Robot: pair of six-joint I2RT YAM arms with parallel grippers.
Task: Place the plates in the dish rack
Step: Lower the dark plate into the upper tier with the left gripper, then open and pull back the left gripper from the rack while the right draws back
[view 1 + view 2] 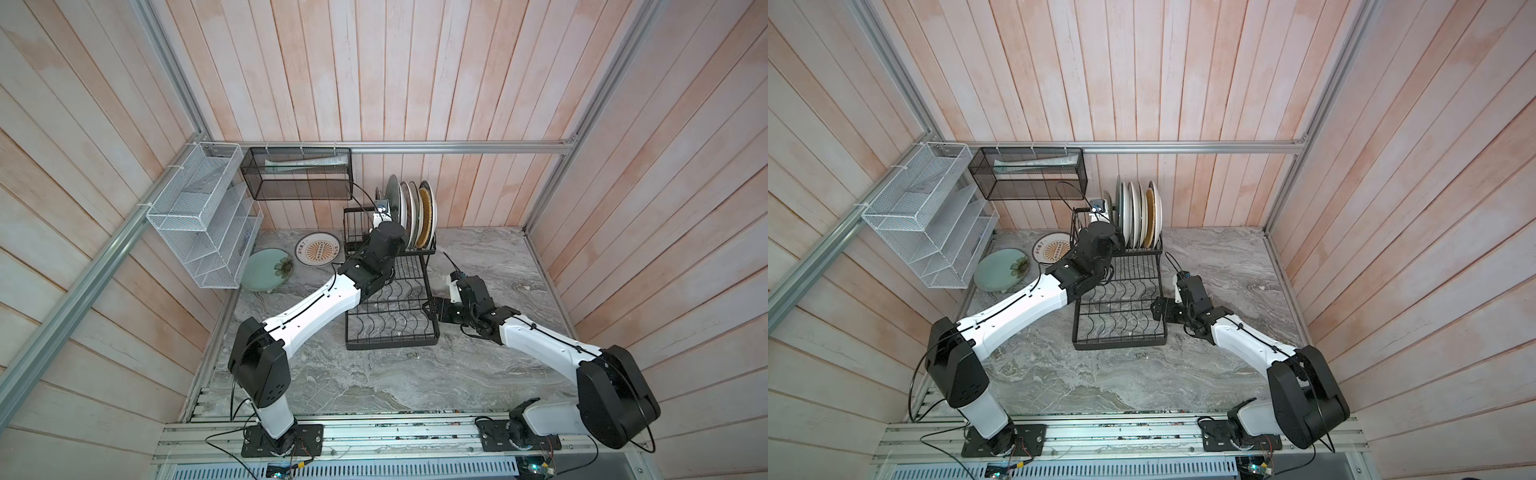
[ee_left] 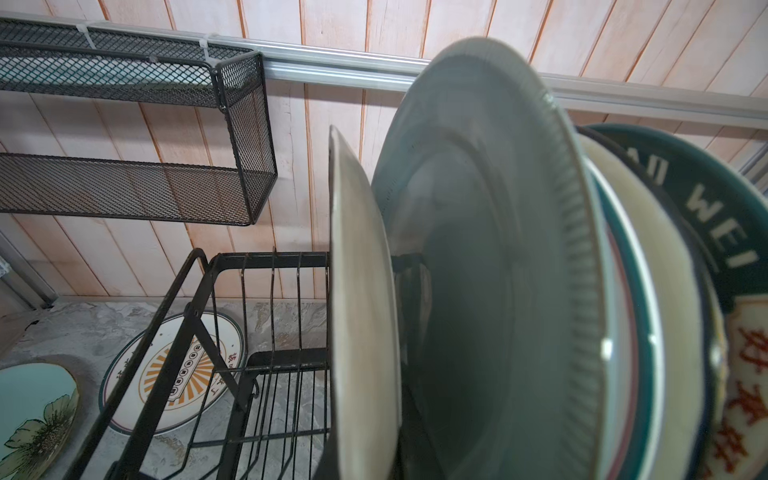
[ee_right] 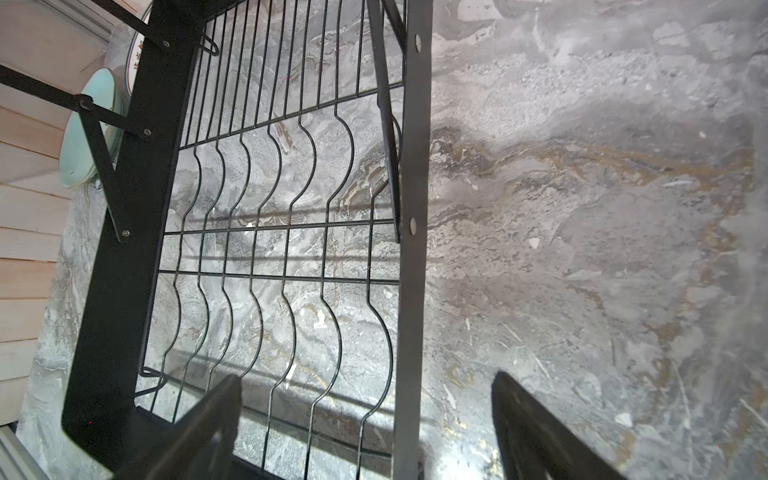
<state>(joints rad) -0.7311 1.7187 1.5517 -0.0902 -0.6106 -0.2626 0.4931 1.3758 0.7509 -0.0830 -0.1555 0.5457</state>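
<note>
Right gripper (image 3: 365,380): jaws spread wide, holding nothing, straddling the side rail of the dish rack (image 1: 392,344) at its lower tier. Marble table (image 1: 374,386) carries the rack at centre. Upper tier: grey-blue plate (image 1: 392,199) and yellow woven plate (image 1: 424,216) upright in slots with others. Sunburst plate (image 1: 318,248) and green flower plate (image 1: 266,271) lie flat, left of the rack. My left gripper (image 1: 380,208) seems pinched on the cream plate (image 2: 361,291), upright beside the grey-blue one; fingers hidden.
</note>
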